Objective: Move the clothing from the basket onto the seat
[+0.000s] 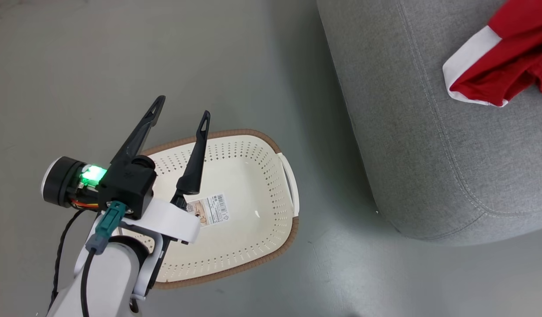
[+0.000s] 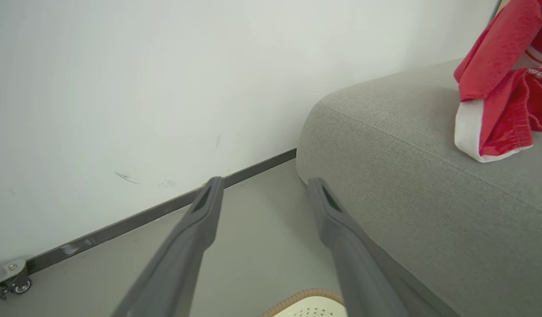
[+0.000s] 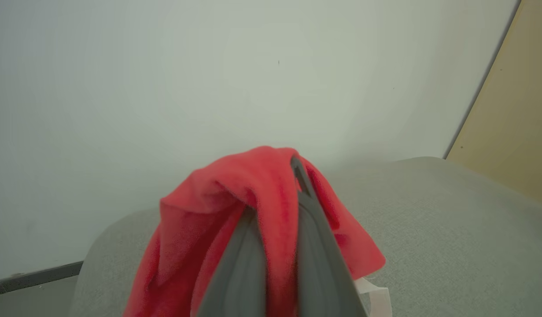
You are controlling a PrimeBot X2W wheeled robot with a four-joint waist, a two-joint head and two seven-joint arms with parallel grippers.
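Now the right gripper is squeezing shut on a bunch of the red clothing, up over the big grey seat. In the left wrist view the clothing is hanging down, with its white edge touching the seat top. The left gripper is hanging over the basket with its two fingers spread wide, holding nothing. No red is showing in the basket, just a sticker on its floor, though the arm is hiding one bit. I think the putting-down step is happening, and the job is looking nearly done. Next, the right gripper is going to need to let go so the cloth drops onto the seat. Then it should be lifting away slowly, so no cloth is snagging on a finger and sliding off the edge.
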